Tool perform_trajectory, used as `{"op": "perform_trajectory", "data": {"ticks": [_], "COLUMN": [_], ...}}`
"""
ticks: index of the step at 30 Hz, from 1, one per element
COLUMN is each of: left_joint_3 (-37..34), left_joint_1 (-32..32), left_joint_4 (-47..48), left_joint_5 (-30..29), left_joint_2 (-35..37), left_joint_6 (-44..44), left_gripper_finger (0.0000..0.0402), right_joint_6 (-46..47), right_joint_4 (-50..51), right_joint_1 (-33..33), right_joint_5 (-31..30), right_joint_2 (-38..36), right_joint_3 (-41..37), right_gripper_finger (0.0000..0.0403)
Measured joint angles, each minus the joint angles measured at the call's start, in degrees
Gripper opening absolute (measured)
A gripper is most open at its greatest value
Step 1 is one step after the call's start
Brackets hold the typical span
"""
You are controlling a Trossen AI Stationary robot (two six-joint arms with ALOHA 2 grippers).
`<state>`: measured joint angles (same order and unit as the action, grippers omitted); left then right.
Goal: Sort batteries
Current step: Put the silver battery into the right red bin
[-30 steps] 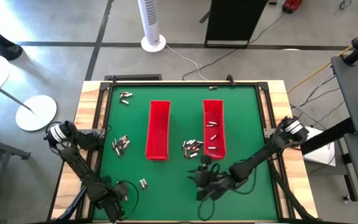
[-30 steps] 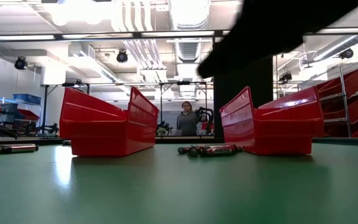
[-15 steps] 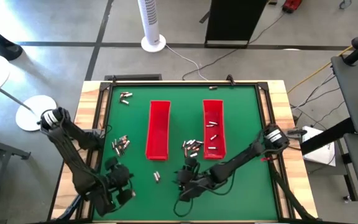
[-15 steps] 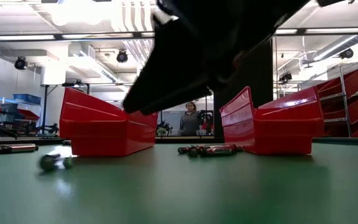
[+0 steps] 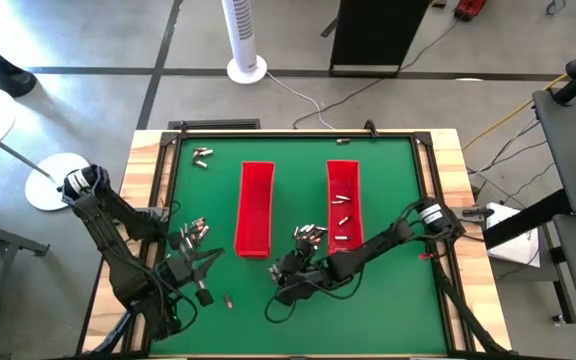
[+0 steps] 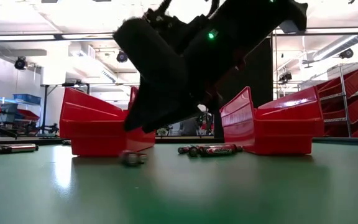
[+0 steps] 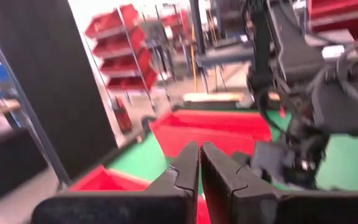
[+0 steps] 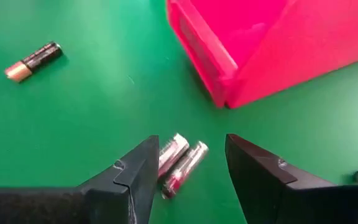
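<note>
Right gripper (image 5: 286,272) is held low over the green table (image 5: 388,200), near the front end of the left tray (image 5: 254,208); jaws are released and spread, nothing gripped. In its wrist view two batteries (image 8: 181,159) lie side by side on the mat between the fingers (image 8: 132,177), not touched, with a tray corner just beyond and one loose battery (image 8: 32,61) farther off. Left gripper (image 5: 201,280) is placed at the front-left of the table, jaws clenched tight, nothing seen between them; fingers (image 7: 185,168) are pressed together in the left wrist view. A single battery (image 5: 228,300) lies on the mat just beside it. Other batteries are spread out: a cluster (image 5: 193,231) left of the left tray, a cluster (image 5: 310,235) between the trays' front ends, a small group (image 5: 201,155) near the back-left corner, and several inside the right tray (image 5: 344,205). In the low view the right arm blocks the centre; one battery (image 6: 132,158) is seen in front of the left tray and a row of batteries (image 6: 209,149) beside the right tray.
</note>
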<state>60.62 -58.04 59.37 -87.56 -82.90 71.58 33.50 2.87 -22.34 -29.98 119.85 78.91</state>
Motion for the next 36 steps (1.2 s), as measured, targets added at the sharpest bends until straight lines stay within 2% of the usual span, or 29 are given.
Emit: {"op": "perform_trajectory", "data": {"ticks": [3, 8, 14, 21, 25, 31, 36], "left_joint_3": [0.00, 0.00, 0.21, 1.51, 1.60, 1.53, 1.51], "left_joint_1": [0.27, 1.23, 2.08, 2.06, 2.06, 2.01, 2.01], "left_joint_4": [0.02, 0.07, 0.13, 0.14, 0.45, 1.35, 1.90], "left_joint_5": [-2.21, -2.50, -2.50, -2.22, -1.83, 0.34, 1.69], "left_joint_2": [-0.29, 0.04, 0.82, 0.91, 0.91, 0.89, 0.86], "left_joint_6": [-0.62, -2.95, -5.09, -9.38, -10.50, -11.09, -12.10], "left_gripper_finger": [0.0000, 0.0000, 0.0000, 0.0000, 0.0000, 0.0000, 0.0000], "right_joint_6": [0.09, 1.07, 1.11, 5.30, 6.25, 4.17, 3.49], "right_joint_4": [4.99, 11.37, 11.85, 11.98, 12.45, 19.29, 20.94], "right_joint_1": [0.34, 0.67, 0.69, 1.31, 2.14, 2.45, 1.48], "right_joint_5": [-0.02, 0.00, 0.14, 0.58, 3.59, 6.50, 7.07], "right_joint_2": [-0.02, -0.02, -0.02, -0.14, -1.50, -4.51, -4.36], "right_joint_3": [0.00, -0.02, -0.04, -0.03, 1.06, 3.41, 2.91], "right_gripper_finger": [0.0180, 0.0172, 0.0164, 0.0168, 0.0167, 0.0155, 0.0146]}}
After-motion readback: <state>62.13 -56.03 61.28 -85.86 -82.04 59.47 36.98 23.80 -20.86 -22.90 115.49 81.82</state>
